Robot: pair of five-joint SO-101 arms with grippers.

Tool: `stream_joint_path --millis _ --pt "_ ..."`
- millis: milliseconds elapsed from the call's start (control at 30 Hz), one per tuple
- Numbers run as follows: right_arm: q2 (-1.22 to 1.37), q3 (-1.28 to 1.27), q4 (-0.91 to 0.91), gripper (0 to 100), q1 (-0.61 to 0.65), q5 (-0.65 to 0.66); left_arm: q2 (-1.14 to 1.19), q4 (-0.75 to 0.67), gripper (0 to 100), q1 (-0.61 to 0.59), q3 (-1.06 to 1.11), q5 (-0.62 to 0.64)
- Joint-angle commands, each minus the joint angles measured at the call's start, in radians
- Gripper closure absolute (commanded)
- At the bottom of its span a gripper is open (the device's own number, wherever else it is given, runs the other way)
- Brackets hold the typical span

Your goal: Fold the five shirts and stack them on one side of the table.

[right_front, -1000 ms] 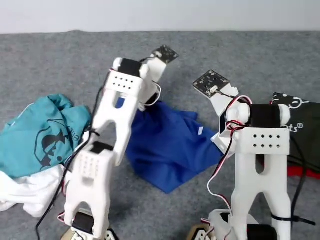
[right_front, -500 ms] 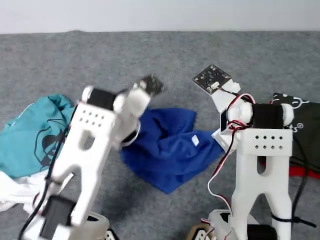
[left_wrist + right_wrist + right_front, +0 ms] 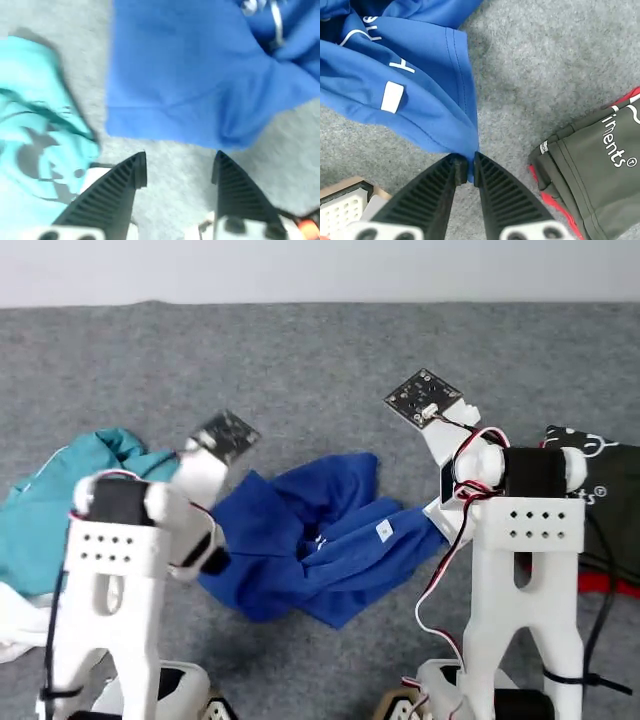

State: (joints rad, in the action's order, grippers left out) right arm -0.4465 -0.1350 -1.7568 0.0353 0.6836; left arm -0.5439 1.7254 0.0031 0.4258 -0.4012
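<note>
Slippage is the main worry: the right gripper [image 3: 465,169] has its fingers pressed together on only the very corner of the blue shirt [image 3: 410,65]. The shirt's bulk lies crumpled beyond the fingertips, so a tug against the rough covering could well pull the hem free. The left gripper [image 3: 177,172] holds its fingers apart with nothing between them. The shirt's other edge lies just past their tips and the teal shirt [image 3: 25,70] sits close beside one finger, so closing here might catch the wrong garment or nothing at all. A dark shirt with red trim [image 3: 600,165] lies off to one side of the right fingers. The table wears a grey carpet [image 3: 300,360] with a felt-like nap, and a pale wall [image 3: 300,270] stands behind it.
</note>
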Motion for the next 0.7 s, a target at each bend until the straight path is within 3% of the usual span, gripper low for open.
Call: stream_joint_path --millis 0,133,400,667 --pt "-0.031 0.043 -0.036 98.8 0.002 -0.008 0.044 -0.037 77 -0.031 -0.125 0.032" --pt "-0.031 0.043 -0.036 98.8 0.002 -0.009 0.226 -0.112 77 -0.029 -0.222 0.133" --pt "-0.031 0.043 -0.038 98.8 0.001 -0.023 0.687 -0.155 77 -0.021 -0.595 0.167" --pt "-0.030 0.041 -0.038 98.8 0.001 -0.049 1.068 0.026 77 0.038 -1.044 0.101"
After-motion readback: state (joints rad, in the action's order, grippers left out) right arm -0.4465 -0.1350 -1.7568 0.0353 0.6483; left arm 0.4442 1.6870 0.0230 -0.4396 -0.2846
